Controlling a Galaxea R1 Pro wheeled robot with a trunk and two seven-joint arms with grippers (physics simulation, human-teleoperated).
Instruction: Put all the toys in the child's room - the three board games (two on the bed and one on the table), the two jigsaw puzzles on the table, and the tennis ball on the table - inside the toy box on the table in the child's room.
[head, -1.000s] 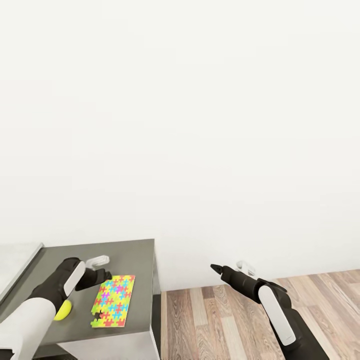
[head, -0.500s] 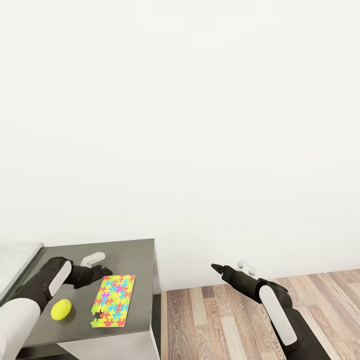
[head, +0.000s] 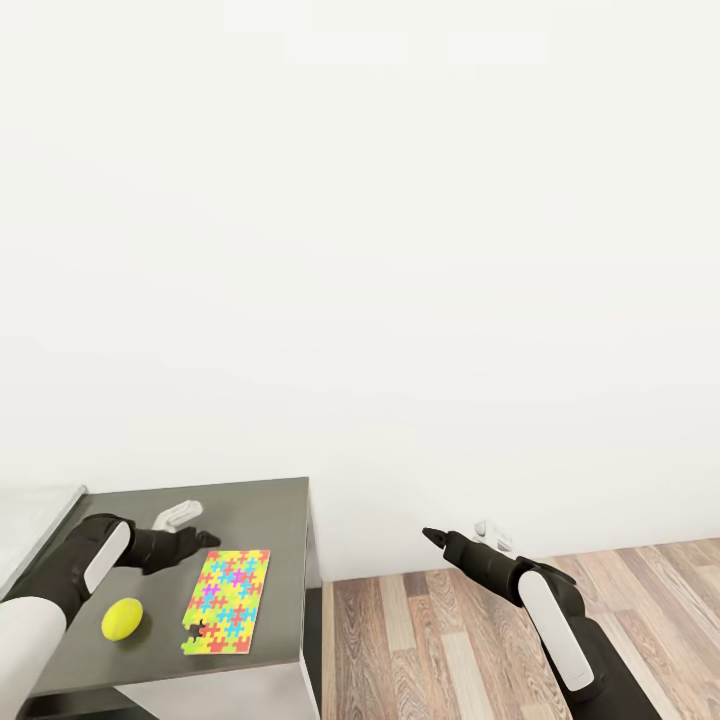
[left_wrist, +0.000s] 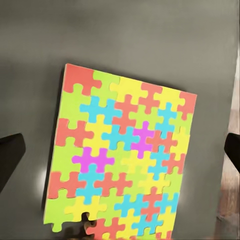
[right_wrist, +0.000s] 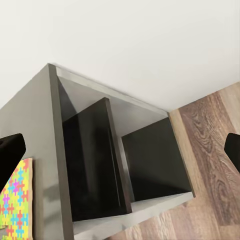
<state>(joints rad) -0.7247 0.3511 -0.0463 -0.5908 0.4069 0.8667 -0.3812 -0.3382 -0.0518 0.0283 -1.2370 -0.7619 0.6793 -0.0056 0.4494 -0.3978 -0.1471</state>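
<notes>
Left end effector (head: 190, 528) had drawn back toward the left over the last second and hung above the dark grey section of the table (head: 270, 500), its fingers spread apart and gripping nothing. Withdrawal of my forearm uncovered the tennis ball (head: 122, 619), which a second earlier had shown as a sliver under the arm. It lay on the table near the front edge, apart from everything else.

Just beside the ball, toward the table's right edge, lay one jigsaw puzzle (head: 227, 601), flat and untouched, in the same place throughout. In the left wrist view the jigsaw puzzle (left_wrist: 122, 160) sat squarely between my two dark fingertips, with one piece missing from an edge.

My right end effector (head: 460, 535) had held its station off the table's end, over the wood floor (head: 480, 640), fingers apart and empty. The right wrist view looked at the open black compartments (right_wrist: 125, 165) in the table's side.

Neither toy had been lifted yet. I judged that the left end effector was lined up for the jigsaw puzzle first; a thin flat board would call for a pinch at its edge.
</notes>
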